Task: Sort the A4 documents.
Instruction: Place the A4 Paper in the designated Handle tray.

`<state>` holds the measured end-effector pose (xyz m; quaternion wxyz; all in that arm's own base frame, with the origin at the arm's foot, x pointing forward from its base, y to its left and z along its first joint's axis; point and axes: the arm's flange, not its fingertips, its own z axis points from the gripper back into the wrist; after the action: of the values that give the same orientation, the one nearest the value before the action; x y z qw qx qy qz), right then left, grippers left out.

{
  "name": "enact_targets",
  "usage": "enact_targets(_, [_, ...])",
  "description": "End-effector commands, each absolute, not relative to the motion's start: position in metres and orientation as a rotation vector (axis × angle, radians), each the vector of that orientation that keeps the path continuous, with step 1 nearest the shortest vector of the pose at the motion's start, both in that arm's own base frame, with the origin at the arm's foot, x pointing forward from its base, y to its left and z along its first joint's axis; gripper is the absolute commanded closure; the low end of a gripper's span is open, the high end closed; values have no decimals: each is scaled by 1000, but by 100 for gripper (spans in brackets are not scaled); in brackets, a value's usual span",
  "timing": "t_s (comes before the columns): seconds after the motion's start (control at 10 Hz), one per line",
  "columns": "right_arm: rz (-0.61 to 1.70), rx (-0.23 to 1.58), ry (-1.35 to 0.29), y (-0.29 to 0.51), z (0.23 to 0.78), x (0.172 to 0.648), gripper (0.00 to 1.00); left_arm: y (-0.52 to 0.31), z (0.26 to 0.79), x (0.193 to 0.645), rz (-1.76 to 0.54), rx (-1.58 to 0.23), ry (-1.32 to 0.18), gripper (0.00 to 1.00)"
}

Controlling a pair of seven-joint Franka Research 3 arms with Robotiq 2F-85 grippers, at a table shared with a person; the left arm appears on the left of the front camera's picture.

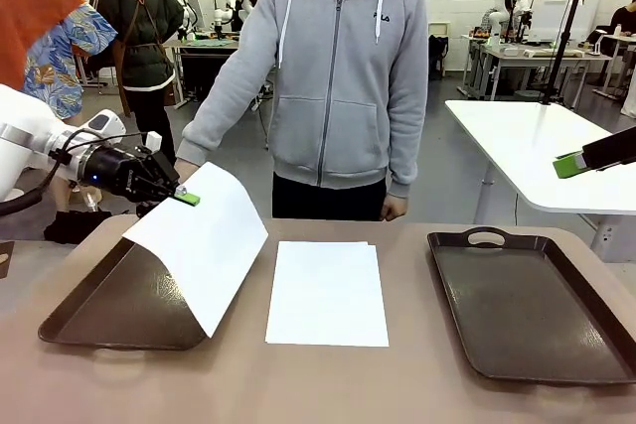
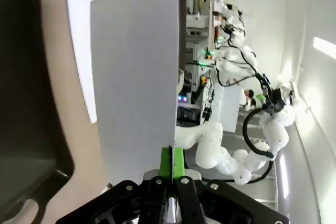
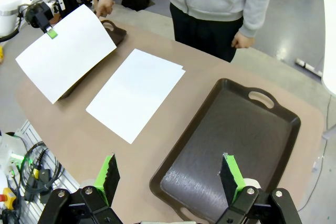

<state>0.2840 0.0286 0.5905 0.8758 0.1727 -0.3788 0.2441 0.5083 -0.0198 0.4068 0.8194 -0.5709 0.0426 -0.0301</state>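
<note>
My left gripper (image 1: 185, 196) is shut on the upper edge of one A4 document (image 1: 204, 245), a blank white sheet. The sheet hangs tilted over the left brown tray (image 1: 94, 313), and its lower edge reaches the tray's right rim. In the left wrist view the green pads (image 2: 172, 160) pinch the sheet's edge (image 2: 136, 87). More A4 documents lie in a flat stack (image 1: 328, 293) at the table's middle (image 3: 134, 93). My right gripper (image 3: 170, 177) hovers open, high above the right brown tray (image 3: 226, 145), and shows at the right edge (image 1: 570, 164).
A person in a grey hoodie (image 1: 333, 76) stands at the far side. One hand (image 3: 105, 6) is by the left tray's far handle; the other (image 3: 242, 39) hangs down. The right tray (image 1: 527, 305) holds nothing. A white table (image 1: 537, 146) stands behind on the right.
</note>
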Motion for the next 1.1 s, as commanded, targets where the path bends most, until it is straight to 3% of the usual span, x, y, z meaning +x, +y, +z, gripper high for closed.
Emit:
enact_targets(0.0, [518,374,-787,28,589,286,0,-16,397,515,6,-1214,88,99])
enact_targets(0.6, [518,374,-787,28,589,286,0,9,383,540,81,-1101,118,99])
enact_targets(1.0, [518,374,-787,28,589,286,0,33,376,541,-56,-996,102,99])
